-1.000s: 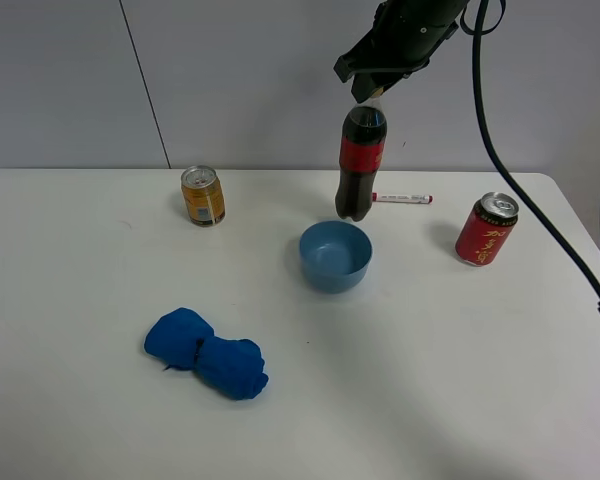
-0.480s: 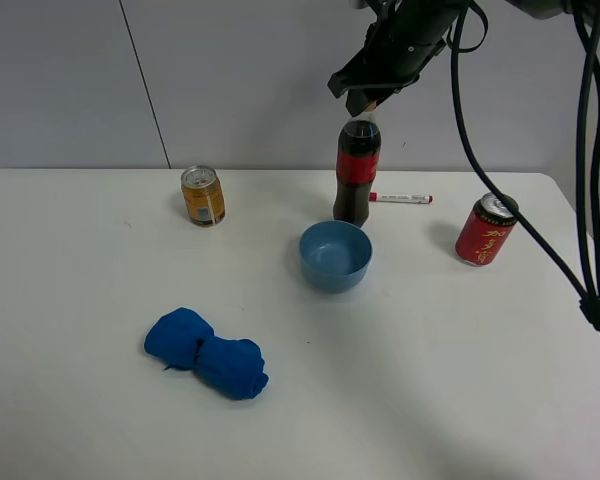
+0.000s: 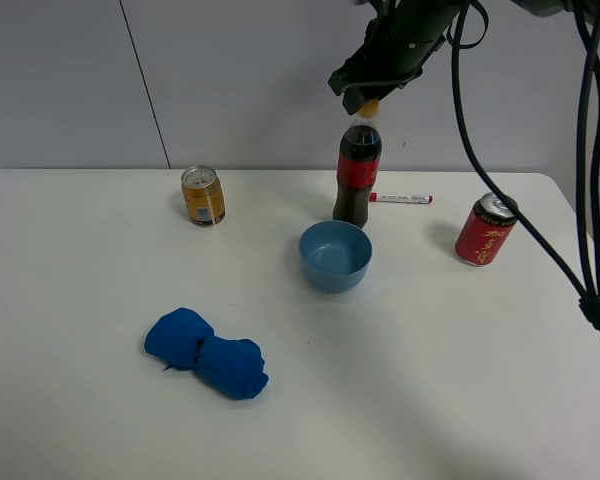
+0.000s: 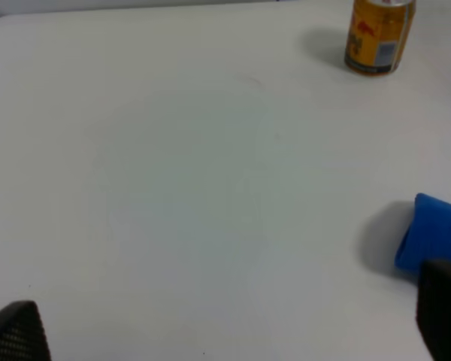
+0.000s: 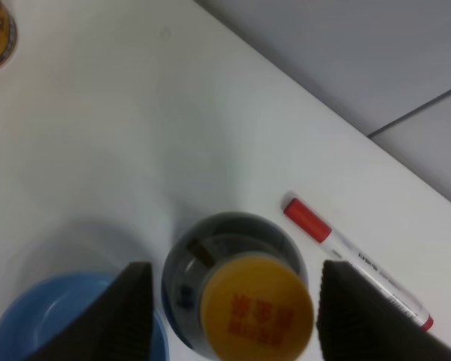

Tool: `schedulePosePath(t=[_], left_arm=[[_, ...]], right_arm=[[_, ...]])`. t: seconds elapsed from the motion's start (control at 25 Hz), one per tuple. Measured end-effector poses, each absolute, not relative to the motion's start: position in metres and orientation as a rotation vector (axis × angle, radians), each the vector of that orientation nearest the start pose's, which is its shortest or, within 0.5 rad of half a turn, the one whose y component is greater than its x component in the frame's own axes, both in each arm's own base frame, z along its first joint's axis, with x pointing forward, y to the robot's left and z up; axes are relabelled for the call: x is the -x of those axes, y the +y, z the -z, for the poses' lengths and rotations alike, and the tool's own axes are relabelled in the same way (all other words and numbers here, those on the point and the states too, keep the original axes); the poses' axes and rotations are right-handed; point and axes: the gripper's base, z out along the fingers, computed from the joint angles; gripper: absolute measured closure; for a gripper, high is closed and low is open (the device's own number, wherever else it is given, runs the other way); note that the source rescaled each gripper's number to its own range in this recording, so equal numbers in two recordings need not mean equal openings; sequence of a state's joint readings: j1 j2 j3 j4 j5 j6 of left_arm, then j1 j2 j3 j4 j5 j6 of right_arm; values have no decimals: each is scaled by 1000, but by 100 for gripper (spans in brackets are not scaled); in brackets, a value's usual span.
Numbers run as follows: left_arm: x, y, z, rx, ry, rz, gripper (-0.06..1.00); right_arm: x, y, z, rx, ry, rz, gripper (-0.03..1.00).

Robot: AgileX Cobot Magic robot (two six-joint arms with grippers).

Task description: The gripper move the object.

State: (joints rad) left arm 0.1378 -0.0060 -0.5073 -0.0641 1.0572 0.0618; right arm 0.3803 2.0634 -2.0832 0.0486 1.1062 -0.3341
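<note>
1. White tabletop [image 3: 460, 350] against a pale grey panelled wall is shown in the exterior high view; a blue bowl [image 3: 335, 255] sits near the centre of the frame.
2. The object [image 3: 358, 172], a tall clear bottle of dark cola with a red label, is seen standing upright on the table just behind the bowl, in the upper centre of the frame.
3. The gripper [image 3: 368, 92] of the right arm is placed directly above the yellow-orange cap [image 5: 257, 303]. In the right wrist view the two black fingers [image 5: 131, 314] are only slightly open, one on each side of the cap, with a clear gap to it; nothing is held.
4. The left gripper is shown only as dark finger tips at the lower corners of the left wrist view; they are set well apart, with bare table between them.
5. Other items are marked: an orange-yellow can [image 3: 202, 195] at upper left, a red can [image 3: 486, 229] at right, a red-capped marker [image 3: 401, 198] behind the bottle, a blue cloth [image 3: 206, 353] at lower left.
6. Handling is judged as follows: a nearly full bottle is fairly heavy and top-heavy, its plastic wall smooth and slightly yielding. The stiff neck just under the cap is judged the surest place to be gripped.
</note>
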Motion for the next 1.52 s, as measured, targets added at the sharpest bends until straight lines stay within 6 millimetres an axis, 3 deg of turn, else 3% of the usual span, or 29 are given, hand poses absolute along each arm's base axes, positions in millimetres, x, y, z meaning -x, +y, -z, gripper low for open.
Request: schedulePosePath(t=[0.16,0.4,0.56,0.72,0.96,1.16,1.28,1.4,1.52], left_arm=[[6,-6,-280,74,2025,-50,-6],[6,-6,-280,74,2025,-50,-6],[6,-6,-280,74,2025,-50,-6],[6,-6,-280,74,2025,-50,-6],[6,-6,-280,74,2025,-50,-6],[6,-6,-280,74,2025,-50,-6],[6,-6,-280,74,2025,-50,-6],[6,-6,-280,74,2025,-50,-6],[6,-6,-280,74,2025,-50,-6]], right_arm=[[-429,176,-326,897,2407,-79,57],[-430,174,-326,905,2405,-48,25],[-430,172,-328,906,2399,-15,17],[-417,172,-358,863,2318,-29,15],[-359,163,-451,809,2061,-57,15],[-299,135,-519,743,1867,2,0],[-263,115,-553,661,1733,20,-2],[-219,95,-571,584,1626,-26,-3],[-177,70,-567,509,1616,-96,-3]])
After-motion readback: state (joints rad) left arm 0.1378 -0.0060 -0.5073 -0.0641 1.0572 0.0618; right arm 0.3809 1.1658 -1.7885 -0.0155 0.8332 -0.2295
